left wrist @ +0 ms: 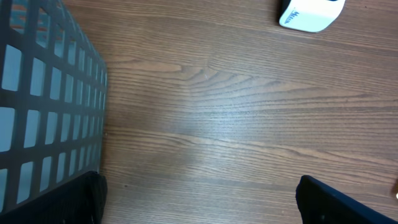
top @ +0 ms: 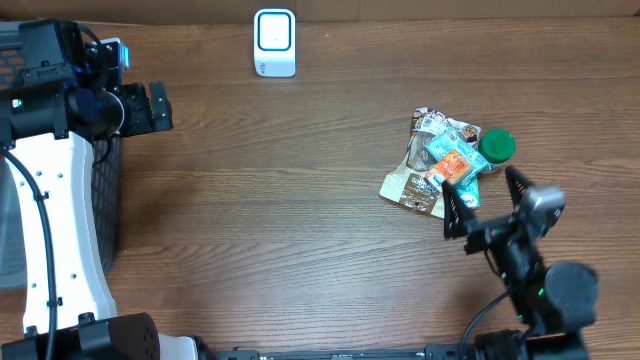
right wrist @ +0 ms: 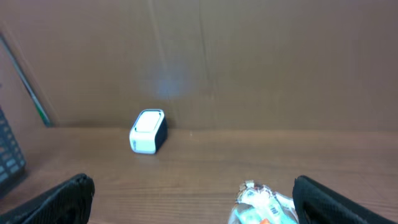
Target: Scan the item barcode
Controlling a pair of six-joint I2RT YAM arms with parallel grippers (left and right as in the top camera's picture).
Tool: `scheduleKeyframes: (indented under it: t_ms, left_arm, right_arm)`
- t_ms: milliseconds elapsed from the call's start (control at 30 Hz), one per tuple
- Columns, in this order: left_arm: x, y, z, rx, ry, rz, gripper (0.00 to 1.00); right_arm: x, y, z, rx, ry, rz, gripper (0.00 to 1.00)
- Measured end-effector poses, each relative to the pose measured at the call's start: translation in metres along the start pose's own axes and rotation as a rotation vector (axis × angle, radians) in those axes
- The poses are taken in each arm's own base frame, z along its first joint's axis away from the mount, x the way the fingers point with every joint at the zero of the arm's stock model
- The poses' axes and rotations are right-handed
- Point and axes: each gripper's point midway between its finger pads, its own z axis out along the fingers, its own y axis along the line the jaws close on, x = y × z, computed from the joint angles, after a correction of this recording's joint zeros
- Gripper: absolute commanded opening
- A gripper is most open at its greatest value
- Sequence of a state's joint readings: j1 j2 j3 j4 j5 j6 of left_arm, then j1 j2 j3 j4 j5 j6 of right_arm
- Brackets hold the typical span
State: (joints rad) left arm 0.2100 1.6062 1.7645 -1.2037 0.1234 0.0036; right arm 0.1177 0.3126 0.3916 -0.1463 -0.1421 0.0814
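A small pile of snack packets (top: 440,165) lies on the wooden table at the right, with a teal and orange packet (top: 450,160) on top and a green-lidded tub (top: 497,146) beside it. The white barcode scanner (top: 274,42) stands at the back centre. My right gripper (top: 483,197) hovers open just in front of the pile, empty. Its wrist view shows the pile (right wrist: 261,208) low between the fingers (right wrist: 339,199) and the scanner (right wrist: 148,131) further off. My left gripper (top: 147,107) is open and empty at the far left, over bare wood (left wrist: 199,124).
A grey plastic basket (top: 108,210) stands along the left edge, close beside my left gripper's finger (left wrist: 87,199); its wall (left wrist: 43,106) fills the left of that wrist view. The scanner (left wrist: 309,14) shows at the top right there. A brown wall backs the table (right wrist: 249,62).
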Motion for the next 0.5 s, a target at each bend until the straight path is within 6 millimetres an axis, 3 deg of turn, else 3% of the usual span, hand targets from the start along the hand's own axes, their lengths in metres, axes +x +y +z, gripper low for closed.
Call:
scheduleKeyframes:
  t_ms: [233, 500]
  left_arm:
    - [0.000, 0.000, 0.000, 0.000, 0.000, 0.000, 1.00]
    - [0.000, 0.000, 0.000, 0.000, 0.001, 0.000, 1.00]
  right_arm:
    - [0.052, -0.001, -0.009, -0.044, -0.070, -0.014, 1.00]
    - [0.075, -0.004, -0.009, -0.045, -0.047, -0.011, 1.00]
